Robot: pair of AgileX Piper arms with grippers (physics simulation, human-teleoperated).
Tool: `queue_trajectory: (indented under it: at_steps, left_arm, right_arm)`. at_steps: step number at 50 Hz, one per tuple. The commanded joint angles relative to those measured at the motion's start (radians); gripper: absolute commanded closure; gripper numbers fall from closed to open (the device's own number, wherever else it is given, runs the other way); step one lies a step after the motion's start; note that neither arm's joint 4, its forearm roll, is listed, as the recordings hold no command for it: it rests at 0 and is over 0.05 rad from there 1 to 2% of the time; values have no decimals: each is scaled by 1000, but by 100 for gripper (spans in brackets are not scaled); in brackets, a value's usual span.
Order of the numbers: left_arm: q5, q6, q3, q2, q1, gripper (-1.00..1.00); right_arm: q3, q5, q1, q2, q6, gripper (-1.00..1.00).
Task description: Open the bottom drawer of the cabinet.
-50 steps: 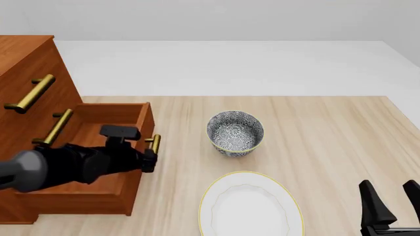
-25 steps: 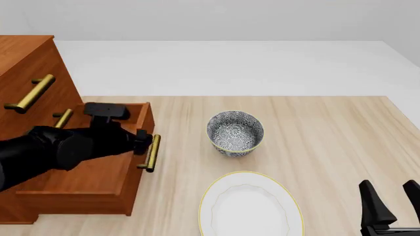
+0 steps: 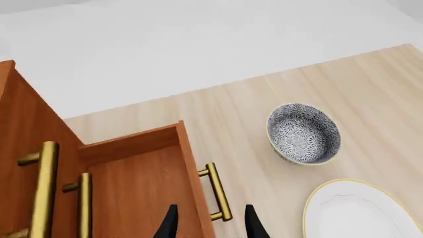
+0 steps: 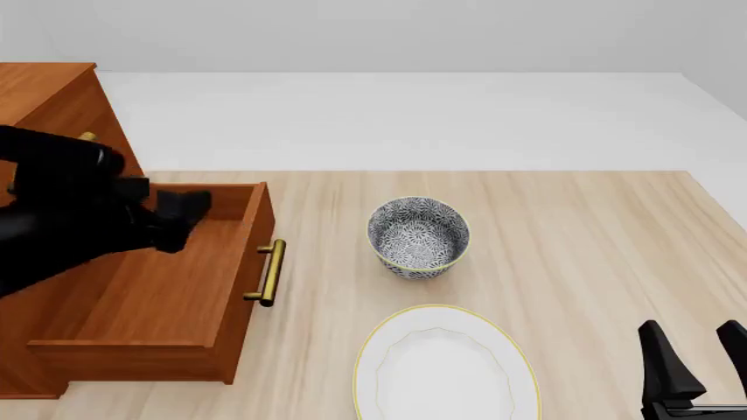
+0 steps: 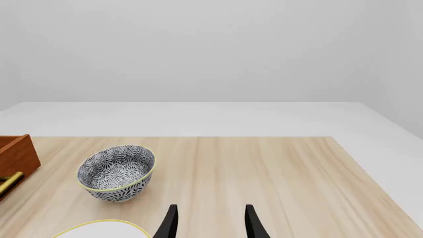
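- The bottom drawer (image 4: pixel 164 289) stands pulled well out of the cabinet (image 4: pixel 52 114), at about 9 o'clock in the front view; its plain wooden inside is bare and its brass handle (image 4: pixel 268 273) faces toward 3 o'clock.
- In the left wrist view the drawer's front panel and handle (image 3: pixel 218 192) lie just ahead of the fingertips, with two more brass handles (image 3: pixel 43 188) of the upper drawers beside them on the cabinet face.
- The left gripper (image 3: pixel 210 225) hangs above the open drawer, touching nothing; its jaws are spread apart with only empty space between them. In the front view the black left arm (image 4: pixel 70 219) covers part of the cabinet face and the drawer's back edge.
- A patterned bowl (image 4: pixel 418 236) stands upright on the table (image 4: pixel 583 245), at 3 o'clock from the handle and apart from it.
- A white plate (image 4: pixel 442 367) with a yellow rim lies flat at about 6 o'clock from the bowl, near it but not touching.
- The right gripper (image 4: pixel 694 363) sits low at about 4 o'clock in the front view, well apart from the plate and bowl; its jaws are parted and hold nothing, as the right wrist view (image 5: pixel 210 223) also shows.
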Motion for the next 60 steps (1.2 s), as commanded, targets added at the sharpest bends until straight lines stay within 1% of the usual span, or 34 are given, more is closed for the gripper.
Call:
queue_trajectory:
  at_steps: [1, 2, 4, 7, 8, 9, 10, 11, 12, 13, 14, 16, 17, 18, 19, 21, 25, 27, 28, 31, 39, 41, 43, 44, 45, 46, 48, 49, 51, 54, 56, 58, 60]
  left_arm:
    - [115, 44, -9, -241, 18, -100]
    - [129, 65, -14, -269, 30, -100]
    - [148, 49, -23, -291, 27, -100]
    - [173, 72, -38, -345, 37, -100]
    - [182, 90, -41, -375, 38, -100]
    - [189, 81, -44, -387, 38, -100]
    - [210, 112, -47, -409, 12, -100]
    - [213, 86, -54, -425, 11, -100]
    - [228, 92, -63, -449, 18, -100]
    - [242, 124, -62, -461, 13, -100]
    - [243, 95, -68, -477, 5, -100]
    - [273, 120, -83, -519, 12, -100]
    - [273, 120, -83, -519, 12, -100]
    - [293, 105, -94, -537, 12, -100]
    - [306, 123, -98, -564, 19, -100]
    - [326, 112, -100, -583, 23, -100]
    - [371, 114, -110, -636, 28, -100]
    - [387, 121, -120, -656, 34, -100]
    - [400, 121, -144, -678, 58, -100]
    - [438, 144, -156, -717, 55, -100]
    - [538, 156, -250, -805, 52, -100]
    - [559, 176, -292, -827, 70, -100]
    - [589, 147, -345, -836, 73, -100]
    - [609, 179, -359, -857, 82, -100]
    - [613, 181, -370, -862, 92, -100]
    - [629, 171, -396, -867, 79, -100]
    - [645, 162, -420, -873, 84, -100]
    - [659, 184, -418, -885, 91, -100]
    - [672, 174, -445, -889, 93, -100]
    - [671, 185, -467, -896, 107, -100]
    - [675, 165, -492, -894, 118, -100]
    - [687, 166, -522, -901, 121, -100]
    - [695, 149, -547, -910, 128, -100]
  right_arm:
    - [0, 0, 0, 0, 0, -100]
    - [0, 0, 0, 0, 0, -100]
    - [0, 0, 0, 0, 0, -100]
    - [0, 0, 0, 0, 0, -100]
    - [0, 0, 0, 0, 0, -100]
    - [0, 0, 0, 0, 0, -100]
    - [0, 0, 0, 0, 0, -100]
    - [0, 0, 0, 0, 0, -100]
    - [0, 0, 0, 0, 0, -100]
    - [0, 0, 0, 0, 0, -100]
    - [0, 0, 0, 0, 0, -100]
    - [0, 0, 0, 0, 0, -100]
    - [0, 0, 0, 0, 0, -100]
    - [0, 0, 0, 0, 0, -100]
    - [0, 0, 0, 0, 0, -100]
    - [0, 0, 0, 0, 0, -100]
    - [0, 0, 0, 0, 0, -100]
    - [0, 0, 0, 0, 0, -100]
    - [0, 0, 0, 0, 0, -100]
    - [0, 0, 0, 0, 0, -100]
    - [0, 0, 0, 0, 0, -100]
    - [0, 0, 0, 0, 0, -100]
    - [0, 0, 0, 0, 0, -100]
    - [0, 0, 0, 0, 0, -100]
    - [0, 0, 0, 0, 0, -100]
    - [0, 0, 0, 0, 0, -100]
    - [0, 0, 0, 0, 0, -100]
    - [0, 0, 0, 0, 0, -100]
    - [0, 0, 0, 0, 0, -100]
    - [0, 0, 0, 0, 0, -100]
    - [0, 0, 0, 0, 0, -100]
    - [0, 0, 0, 0, 0, -100]
    - [0, 0, 0, 0, 0, -100]
